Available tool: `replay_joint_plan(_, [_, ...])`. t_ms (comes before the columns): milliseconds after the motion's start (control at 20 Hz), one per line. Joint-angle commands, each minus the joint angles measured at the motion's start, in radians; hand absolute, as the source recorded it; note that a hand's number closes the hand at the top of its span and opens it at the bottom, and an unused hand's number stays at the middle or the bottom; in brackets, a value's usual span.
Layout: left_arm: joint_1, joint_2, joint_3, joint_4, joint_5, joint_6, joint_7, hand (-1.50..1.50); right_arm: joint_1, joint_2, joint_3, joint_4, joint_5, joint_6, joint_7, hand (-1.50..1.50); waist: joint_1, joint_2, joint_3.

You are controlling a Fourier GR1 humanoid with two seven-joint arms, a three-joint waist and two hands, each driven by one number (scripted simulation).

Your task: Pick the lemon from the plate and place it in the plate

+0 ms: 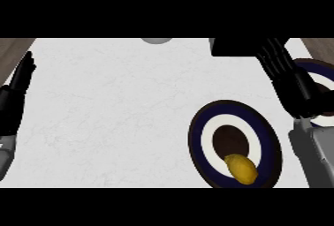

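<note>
Head view, right hand extended, fingers straight

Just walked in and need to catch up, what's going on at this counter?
A lemon lies on the near edge of a dark-rimmed plate; nothing holds it. The right hand hangs open beyond it, over a second plate at the right edge. The left hand rests open at the left edge.

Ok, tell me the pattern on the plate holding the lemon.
Head view: the plate has concentric rings, dark navy rim, white band, dark brown centre.
</note>
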Motion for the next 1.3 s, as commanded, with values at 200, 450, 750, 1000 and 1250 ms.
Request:
replay_joint_plan(200, [0.013,-0.143,-0.047,0.033,0.124,-0.060,0.100,0.00,-0.026,0.053,0.233,0.107,-0.192,0.455,0.116,1.50,0.072,0.075,-0.013])
replay_joint_plan(450, [0.049,-0.225,-0.072,0.063,0.187,-0.077,0.163,0.00,0.030,-0.035,0.188,0.260,-0.051,0.520,-0.106,-1.50,0.027,0.067,-0.011])
replay_joint_plan(750, [0.022,-0.224,-0.061,0.054,0.205,-0.089,0.221,0.00,-0.030,-0.137,0.248,0.415,0.106,0.901,-0.374,-1.50,0.028,0.052,-0.010])
replay_joint_plan(1000, [0.030,-0.256,-0.073,0.083,0.178,-0.070,0.187,0.00,-0.077,-0.208,0.308,0.384,0.275,0.901,-0.504,-1.50,0.024,0.051,-0.010])
replay_joint_plan(1250, [0.041,-0.228,-0.050,0.067,0.195,-0.097,0.213,0.00,-0.139,-0.245,0.372,0.389,0.353,0.868,-0.572,-1.50,0.027,0.046,-0.012])
